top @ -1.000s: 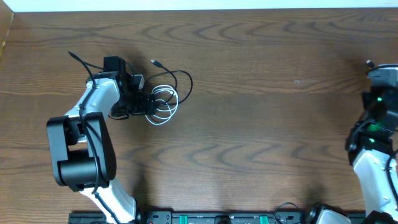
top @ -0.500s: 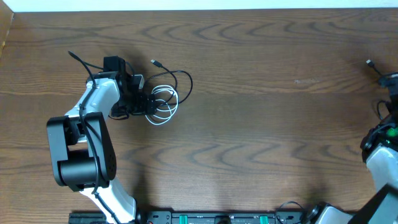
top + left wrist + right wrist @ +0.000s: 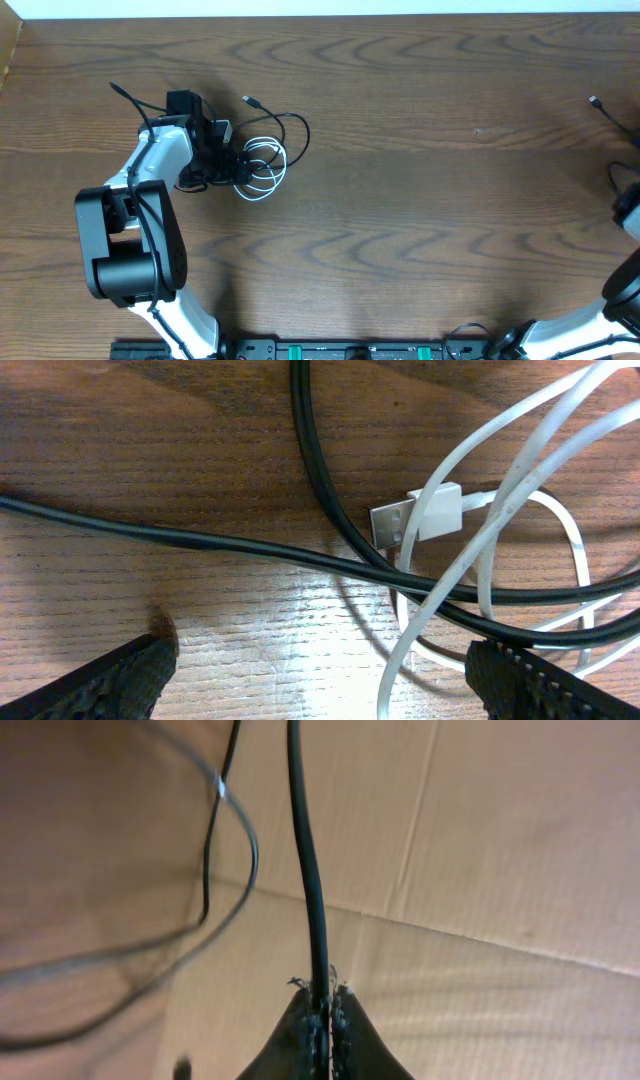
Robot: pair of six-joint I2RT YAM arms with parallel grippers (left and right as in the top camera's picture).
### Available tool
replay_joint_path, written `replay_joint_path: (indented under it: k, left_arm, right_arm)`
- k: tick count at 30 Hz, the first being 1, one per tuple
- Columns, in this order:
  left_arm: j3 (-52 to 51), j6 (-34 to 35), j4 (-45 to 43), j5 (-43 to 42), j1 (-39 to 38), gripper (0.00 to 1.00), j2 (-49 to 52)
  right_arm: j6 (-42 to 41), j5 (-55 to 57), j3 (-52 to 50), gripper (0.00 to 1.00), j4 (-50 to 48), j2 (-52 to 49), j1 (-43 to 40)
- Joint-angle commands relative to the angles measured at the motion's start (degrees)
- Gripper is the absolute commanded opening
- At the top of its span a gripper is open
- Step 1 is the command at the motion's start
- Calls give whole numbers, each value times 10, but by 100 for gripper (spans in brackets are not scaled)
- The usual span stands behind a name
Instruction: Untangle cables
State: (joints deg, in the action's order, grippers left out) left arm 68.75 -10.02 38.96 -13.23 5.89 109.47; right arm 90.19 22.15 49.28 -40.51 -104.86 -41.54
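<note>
A tangle of cables lies at the table's left: a white cable coiled among black cable loops. My left gripper hovers low over it, open. In the left wrist view its fingers straddle the wood, with a white strand and the white USB plug between and ahead, crossed by black cables. My right gripper is shut on a black cable that runs straight up from its tips. A black plug end lies near the table's right edge.
The right arm shows only at the overhead view's right edge. Behind the right gripper stands a cardboard wall, with a thin dark wire loop to the left. Another black cable end reaches right of the left arm.
The right arm has swung out past the table's right edge, almost leaving the overhead view. The left arm and the tangle have not moved.
</note>
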Motion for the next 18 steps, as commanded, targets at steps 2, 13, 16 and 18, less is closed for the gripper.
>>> replay_joint_path:
  k: [2,13,16,18]
  left_arm:
    - [-3,7,2,-3,0,98,7]
    - [-3,7,2,-3,0,98,7]
    - [-3,7,2,-3,0,98,7]
    - [-3,7,2,-3,0,98,7]
  right_arm:
    - [46,-12,9,16,45,-5,-12]
    - [-172,-18,9,99,121,-5,-6]
    - [-175,-15,9,99,124,-5,0]
    - [-175,-13,9,99,143,-4,7]
